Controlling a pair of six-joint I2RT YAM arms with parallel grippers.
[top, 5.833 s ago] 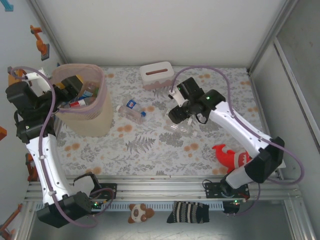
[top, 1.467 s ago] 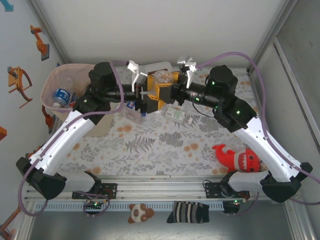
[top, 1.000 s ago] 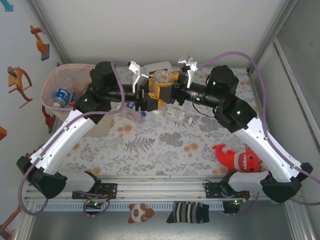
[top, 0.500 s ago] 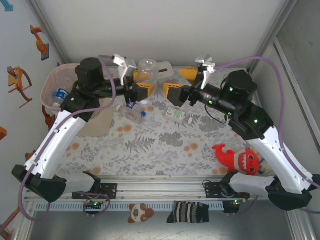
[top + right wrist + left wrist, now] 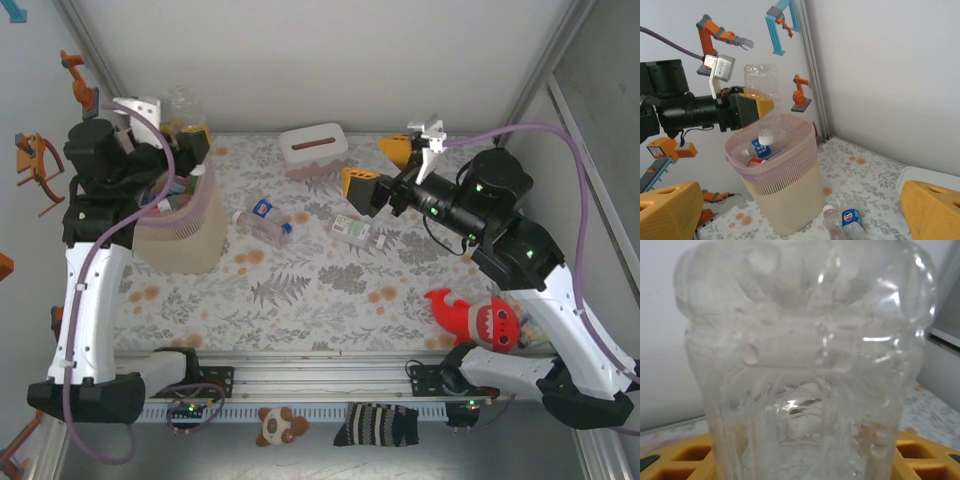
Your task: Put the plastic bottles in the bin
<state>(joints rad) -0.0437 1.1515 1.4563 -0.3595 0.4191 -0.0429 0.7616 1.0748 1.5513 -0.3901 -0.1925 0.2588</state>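
Right wrist view, upper left: clear bottle [image 5: 760, 75] held above the bin [image 5: 785, 200].
Left gripper [image 5: 756, 104] clamps its body, likely light, crushable, slick; right gripper [image 5: 377, 168] gapes empty.

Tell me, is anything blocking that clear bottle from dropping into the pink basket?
Nothing visible. The left gripper holds the clear bottle above the bin's open mouth; only bottles already inside lie beneath.
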